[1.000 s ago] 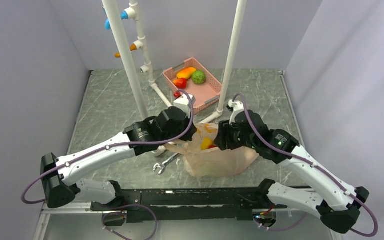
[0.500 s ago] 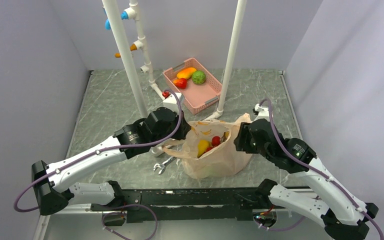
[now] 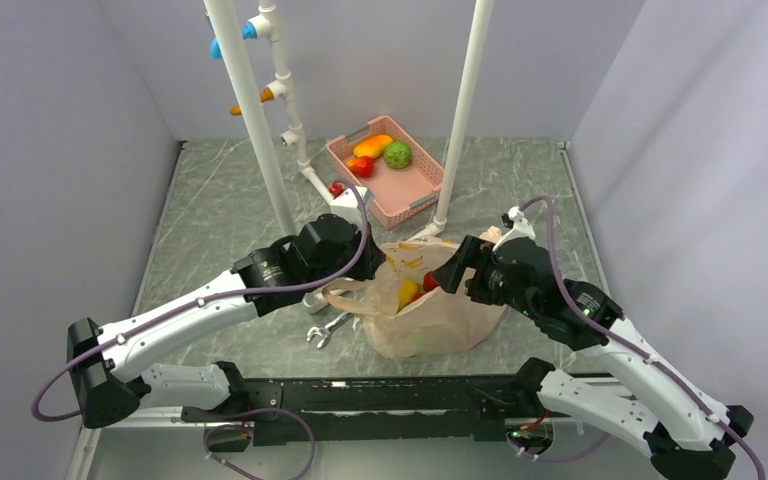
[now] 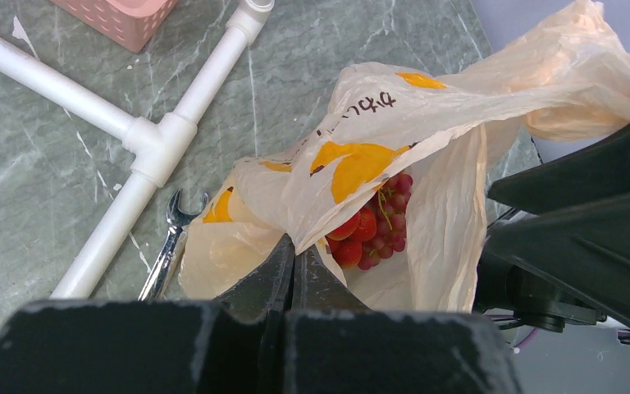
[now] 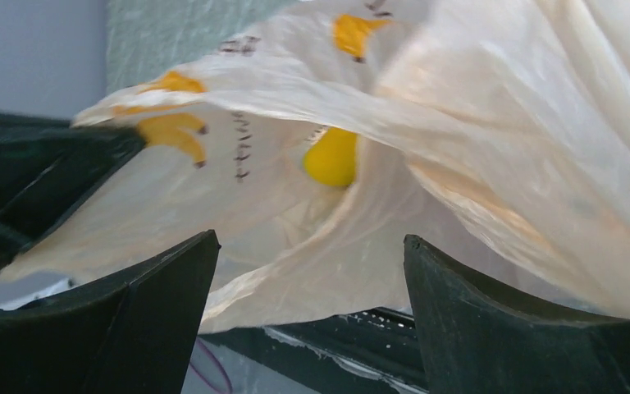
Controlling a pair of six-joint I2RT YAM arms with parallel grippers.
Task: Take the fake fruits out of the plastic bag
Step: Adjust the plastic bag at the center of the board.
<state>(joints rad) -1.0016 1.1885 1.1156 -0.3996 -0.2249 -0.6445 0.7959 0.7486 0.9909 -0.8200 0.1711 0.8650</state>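
The plastic bag lies at the table's front centre, its mouth pulled open toward the left. My left gripper is shut on the bag's left rim and holds it up. Inside, a bunch of red-purple grapes shows beside a yellow fruit. My right gripper hangs open at the right side of the mouth, its tips apart from the fruits. In the right wrist view the wide fingers frame crinkled bag film, with the yellow fruit beyond.
A pink basket at the back holds orange, green and red toy fruits. White pipe posts rise behind the bag, with a floor pipe near it. A metal wrench lies just left of the bag.
The two grippers drew apart and spread the bag's mouth. The right gripper then let go of the right rim, opened wide and turned at the right side of the opening. The left keeps its grip.
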